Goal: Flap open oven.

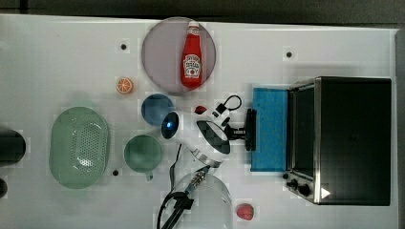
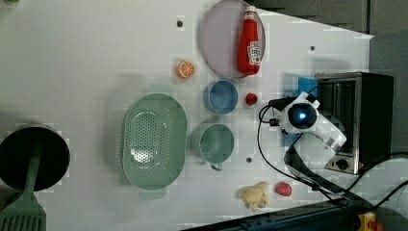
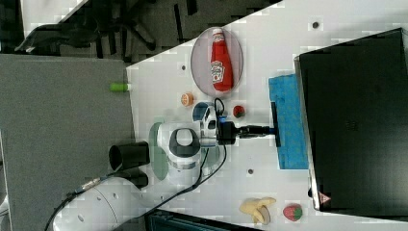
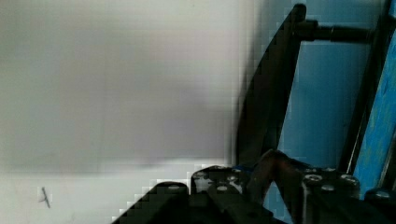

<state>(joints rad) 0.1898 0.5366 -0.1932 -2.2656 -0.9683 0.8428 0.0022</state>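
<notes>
At three o'clock on the white worktop (image 1: 62, 57) in the top view, the oven (image 1: 353, 138) is sitting with its blue-tinted glass door (image 1: 270, 129) lying flapped down flat toward the arm. The gripper (image 1: 244, 130) is pinching the door's dark bar handle (image 1: 250, 130), its fingers closed narrowly around the bar. The right view is showing the arm reaching level across the worktop, gripper (image 3: 262, 130) pointing at the handle, and it is catching a peeled banana (image 3: 257, 208) and a strawberry (image 3: 292, 211) near six o'clock; the top view is leaving the banana out. The left view is revealing the oven's ribbed interior (image 2: 344, 113), plus a black pot (image 2: 33, 156) and a green slotted spatula (image 2: 24, 214) at eight o'clock. The wrist view is showing the glossy handle (image 4: 268, 93) close up against the blue glass. A red plastic ketchup bottle (image 1: 192, 55) is lying on a round grey plate (image 1: 157, 52) at twelve o'clock; a perforated oval green colander (image 1: 79, 147) is resting at nine.
</notes>
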